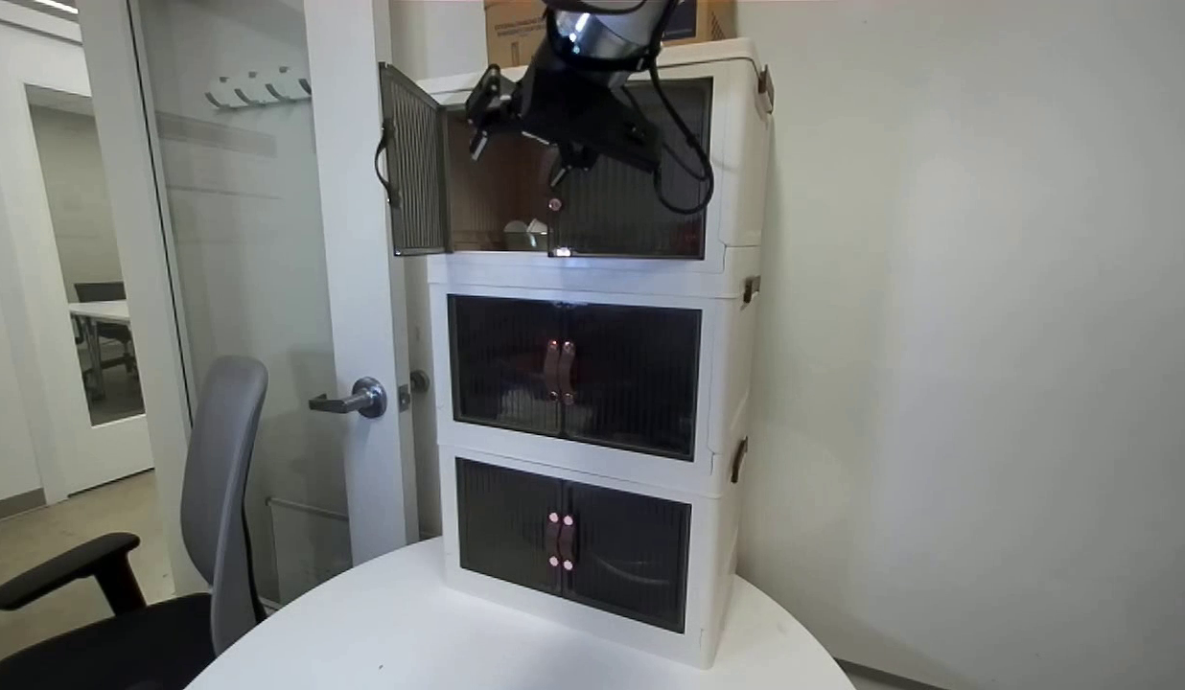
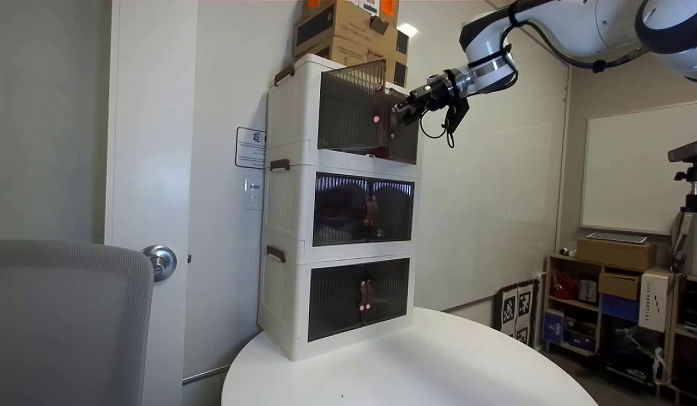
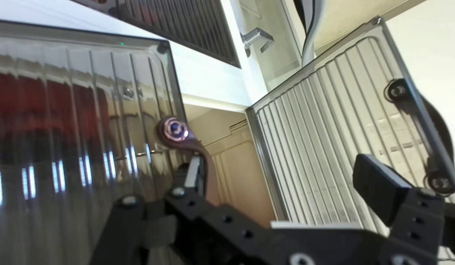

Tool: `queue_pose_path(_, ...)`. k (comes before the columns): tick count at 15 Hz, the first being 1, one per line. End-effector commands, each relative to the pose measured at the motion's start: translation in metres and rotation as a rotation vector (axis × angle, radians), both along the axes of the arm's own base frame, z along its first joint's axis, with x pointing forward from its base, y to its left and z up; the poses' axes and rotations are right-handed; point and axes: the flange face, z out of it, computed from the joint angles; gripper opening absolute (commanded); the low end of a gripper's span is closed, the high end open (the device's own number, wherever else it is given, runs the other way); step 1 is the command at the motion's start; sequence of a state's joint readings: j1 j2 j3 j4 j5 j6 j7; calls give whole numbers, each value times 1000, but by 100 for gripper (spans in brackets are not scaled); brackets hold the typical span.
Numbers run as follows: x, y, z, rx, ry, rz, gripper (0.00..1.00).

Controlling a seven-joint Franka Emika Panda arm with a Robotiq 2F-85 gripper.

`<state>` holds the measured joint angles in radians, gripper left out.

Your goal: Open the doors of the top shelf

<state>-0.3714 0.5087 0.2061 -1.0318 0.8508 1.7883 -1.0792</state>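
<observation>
Black fingers (image 3: 374, 189) of the gripper (image 3: 281, 165) stand wide apart, one just beside a handle (image 3: 211, 176). Two doors (image 1: 420, 163) front the top shelf (image 1: 741, 163), one swung out, the other bearing that handle. Cartons (image 2: 354, 28) above and a wall notice (image 2: 251, 149) carry small print; a far white box (image 2: 654, 301) seems to read "ROBOTICS".

Wrist view: light streaks (image 3: 88, 169) glared across ribbed door (image 3: 76, 125). Pale wall (image 2: 489, 186) caught bright spot (image 2: 408, 29) in an exterior view.
</observation>
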Motion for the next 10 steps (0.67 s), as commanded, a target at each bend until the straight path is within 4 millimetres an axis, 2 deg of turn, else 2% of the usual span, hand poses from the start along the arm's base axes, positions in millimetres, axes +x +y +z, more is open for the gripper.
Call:
queue_pose_path(1, -17, 2, 1, 16, 26, 172, 100)
queue_pose_path(4, -34, -18, 8, 7, 45, 194, 100)
queue_pose_path(10, -63, -51, 27, -11, 59, 113, 100)
